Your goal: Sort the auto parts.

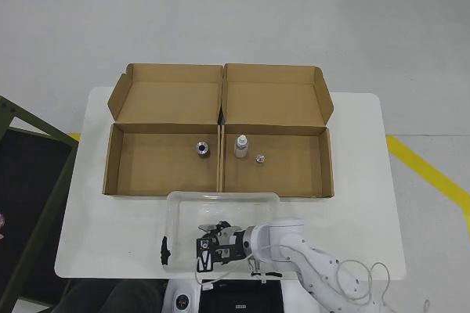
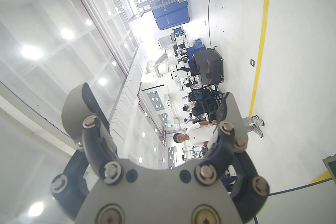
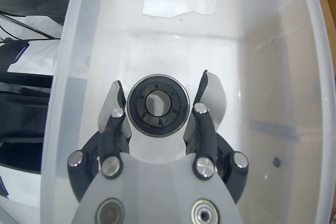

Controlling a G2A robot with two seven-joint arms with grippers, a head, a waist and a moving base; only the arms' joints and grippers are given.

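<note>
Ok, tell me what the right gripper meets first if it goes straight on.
Likely the clear bin floor: the right gripper, open, straddles the black ring part and its fingers would pass beside it. Depth is unclear; one finger may graze it.

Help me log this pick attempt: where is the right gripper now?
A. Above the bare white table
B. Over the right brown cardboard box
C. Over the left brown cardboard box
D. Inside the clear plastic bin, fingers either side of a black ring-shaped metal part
D: the right gripper is open, with the black ring-shaped metal part between its fingers inside the clear plastic bin.
</note>
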